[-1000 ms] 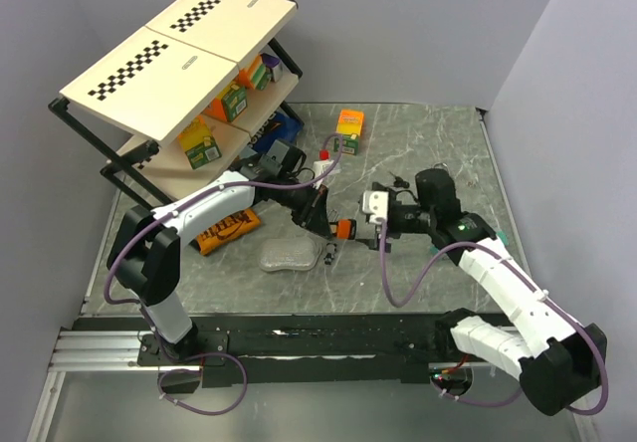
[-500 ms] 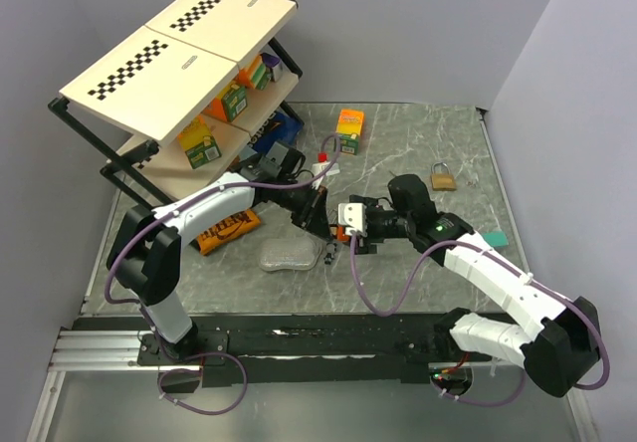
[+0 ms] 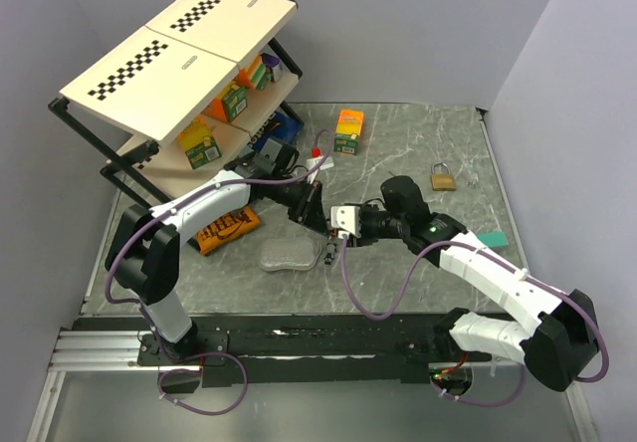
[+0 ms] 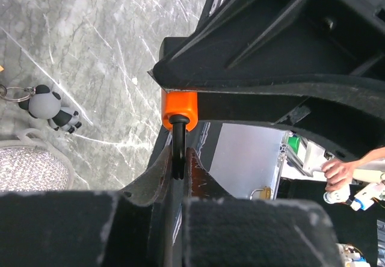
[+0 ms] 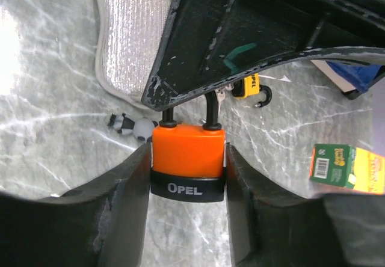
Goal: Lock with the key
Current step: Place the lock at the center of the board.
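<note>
An orange padlock with a black "OPEL" base hangs in the air between both grippers. My left gripper is shut on its black shackle, and the orange body shows just beyond the fingertips. My right gripper comes from the opposite side, and its two fingers press on the left and right sides of the lock body. A panda keychain with a ring lies on the marble table below them. I cannot make out the key itself.
A mesh pouch and an orange snack bag lie left of the grippers. A brass padlock sits at the right. A yellow padlock, an orange-green box and a slanted shelf rack stand farther back.
My right arm has swung left to the orange padlock and its jaws have closed in onto the body. My left gripper has kept hold of the shackle, barely moving.
</note>
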`<state>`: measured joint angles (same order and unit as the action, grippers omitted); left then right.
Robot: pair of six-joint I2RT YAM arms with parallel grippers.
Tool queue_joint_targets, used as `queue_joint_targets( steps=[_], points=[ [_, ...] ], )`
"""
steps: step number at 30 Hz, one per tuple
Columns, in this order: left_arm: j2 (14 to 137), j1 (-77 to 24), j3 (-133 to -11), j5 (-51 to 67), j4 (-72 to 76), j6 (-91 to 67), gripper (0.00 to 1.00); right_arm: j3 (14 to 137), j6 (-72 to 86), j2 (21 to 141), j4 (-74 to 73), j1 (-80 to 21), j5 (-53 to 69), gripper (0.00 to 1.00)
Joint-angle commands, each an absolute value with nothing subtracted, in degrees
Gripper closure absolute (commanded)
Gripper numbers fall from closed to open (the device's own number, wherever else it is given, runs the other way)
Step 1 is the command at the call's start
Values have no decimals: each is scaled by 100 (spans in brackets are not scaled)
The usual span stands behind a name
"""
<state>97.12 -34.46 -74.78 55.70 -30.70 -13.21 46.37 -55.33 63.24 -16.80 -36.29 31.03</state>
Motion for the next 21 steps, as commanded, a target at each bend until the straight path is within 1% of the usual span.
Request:
queue_joint_targets(
  steps=[1,2,3,4,5,6,7,8,10,12,13,16,17,20,21],
  points=[
    [9545,-3428,-7515,5889,-2892,-1284,86,4710,-5362,6433,-1248,-3691,3006,70],
    [9510,-3419,-7506,5871,-2900,-1248,82,4754,-5179,6460,-1274,-3683,2988,80],
    [9475,-3419,-7497,5810,-2892,-1205,77,4807,-5090,6495,-1301,-3648,2927,85],
    [9422,-3375,-7419,5670,-2857,-1178,65,4903,-4993,6573,-1318,-3587,2840,89],
    [9230,-3349,-7357,5512,-2700,-1186,56,4956,-4722,6618,-1344,-3516,2813,97],
    [9089,-3262,-7261,5398,-2550,-1187,47,5018,-4607,6705,-1406,-3385,2839,100],
    [8923,-3217,-7051,5266,-2418,-1126,25,5193,-4501,6758,-1502,-3079,3048,100],
    [8573,-3182,-6944,4951,-2139,-1055,18,5281,-4195,6811,-1564,-2841,3180,100],
    [8228,-3138,-6716,4651,-1917,-740,10,5562,-3869,7013,-1792,-2236,3479,100],
    [7841,-3138,-6610,4334,-1680,-528,3,5817,-3386,7258,-1941,-1935,3524,100],
    [7744,-3138,-6540,4281,-1609,-371,4,5897,-3192,7347,-1960,-1655,3524,100],
    [7445,-3138,-6399,4123,-1355,-106,4,6344,-2357,7838,-2100,-1354,3261,100],
    [7270,-3146,-6329,3765,-1206,-114,4,6502,-1920,8153,-2161,-1223,2965,100],
    [6900,-3138,-5995,3175,-486,139,4,7292,-1057,8803,-2521,-1055,2385,100],
    [6786,-3138,-5733,2720,-48,219,4,7425,-585,8946,-2731,-1037,2182,100]
  ],
)
